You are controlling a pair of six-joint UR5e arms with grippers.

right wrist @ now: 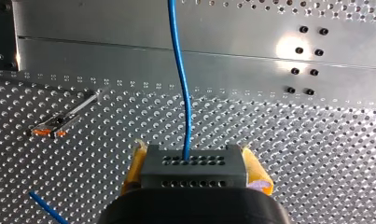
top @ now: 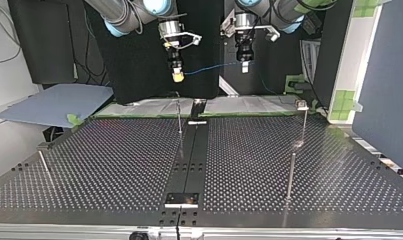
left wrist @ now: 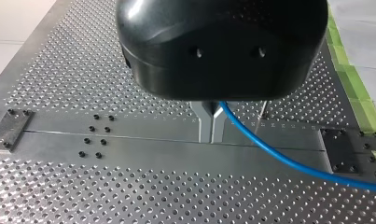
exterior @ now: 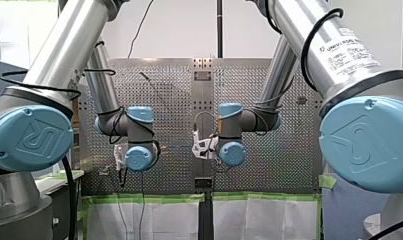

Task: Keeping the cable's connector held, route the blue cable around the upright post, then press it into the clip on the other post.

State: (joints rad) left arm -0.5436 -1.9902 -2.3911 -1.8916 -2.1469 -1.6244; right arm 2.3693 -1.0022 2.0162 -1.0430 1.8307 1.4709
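Note:
Both grippers hang high above the perforated table [top: 114, 165]. My right gripper [right wrist: 195, 163] has yellow pads [right wrist: 135, 165] shut on the cable's black connector [right wrist: 193, 175]. The blue cable [right wrist: 181, 79] leaves the connector and runs ahead of it. In the top view it spans the gap [top: 209, 67] between my right gripper [top: 177, 76] and my left gripper [top: 244, 67]. My left gripper's metal fingers [left wrist: 205, 123] are shut on the blue cable [left wrist: 288, 161], which trails off to one side. A thin upright post [top: 179, 117] stands near the table's middle. A post with a clip head [top: 302, 106] stands toward the top view's right.
A dark centre rail [top: 191, 155] with a bolted plate [top: 181, 199] runs down the table. A leaning rod [top: 44, 162] stands at the top view's left edge. Another slim post [top: 290, 175] stands below the clip post. Green tape [exterior: 139, 198] lines the table's edge.

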